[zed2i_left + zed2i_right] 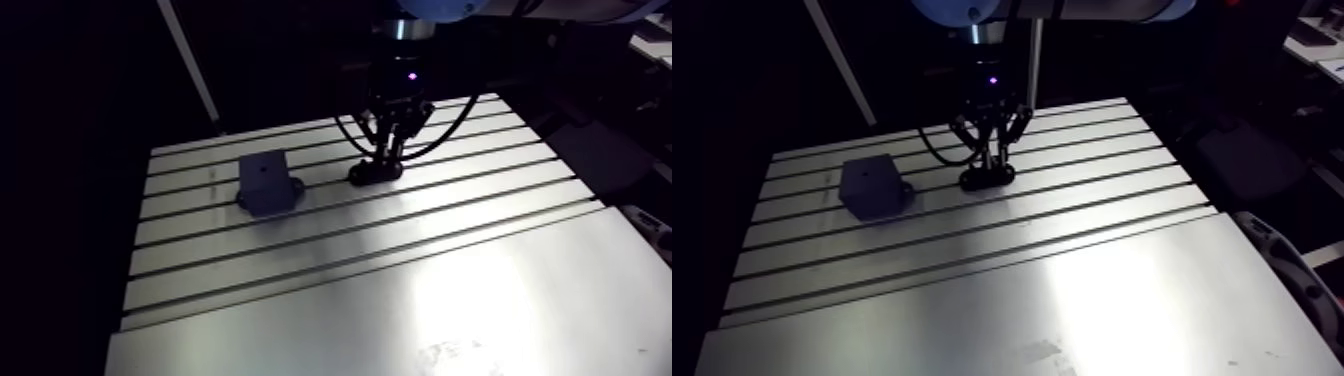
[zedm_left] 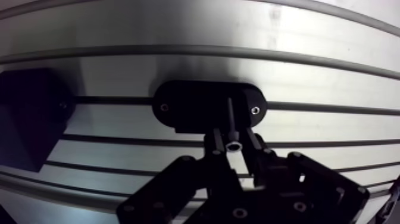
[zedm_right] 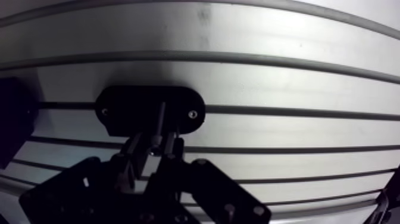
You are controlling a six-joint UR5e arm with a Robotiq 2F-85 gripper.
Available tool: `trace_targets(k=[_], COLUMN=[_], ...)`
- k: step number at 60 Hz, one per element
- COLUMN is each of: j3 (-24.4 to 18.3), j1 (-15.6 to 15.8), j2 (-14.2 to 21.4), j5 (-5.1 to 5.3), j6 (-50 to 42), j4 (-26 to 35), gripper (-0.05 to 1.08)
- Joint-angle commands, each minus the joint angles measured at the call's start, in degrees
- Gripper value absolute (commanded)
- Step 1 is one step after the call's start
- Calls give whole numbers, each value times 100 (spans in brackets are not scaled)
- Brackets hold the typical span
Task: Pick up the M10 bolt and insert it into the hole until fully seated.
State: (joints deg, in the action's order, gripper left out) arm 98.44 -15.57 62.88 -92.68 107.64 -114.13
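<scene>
The gripper (image 2: 233, 145) sits right over the black oval plate (image 2: 190, 107), its fingers still open on either side of the M10 bolt (image 2: 230, 121) just under the head and not yet pinching it. The bolt stands upright, tip down at the plate's middle. Looks like the pick-up step: next comes the grip and a straight lift, then a carry to the dark block (image 1: 265, 182) beside the plate.
</scene>
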Motion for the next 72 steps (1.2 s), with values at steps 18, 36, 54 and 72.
trace_targets(k=[18, 36, 54, 72], j3=[4, -31, -75, -201], j1=[1, -8, -8, 10], j2=[8, 34, 53, 155], j5=[0, 0, 9, 43], j6=[-2, -11, -2, -2], j4=[0, 0, 69, 224], gripper=[73, 76, 80, 84])
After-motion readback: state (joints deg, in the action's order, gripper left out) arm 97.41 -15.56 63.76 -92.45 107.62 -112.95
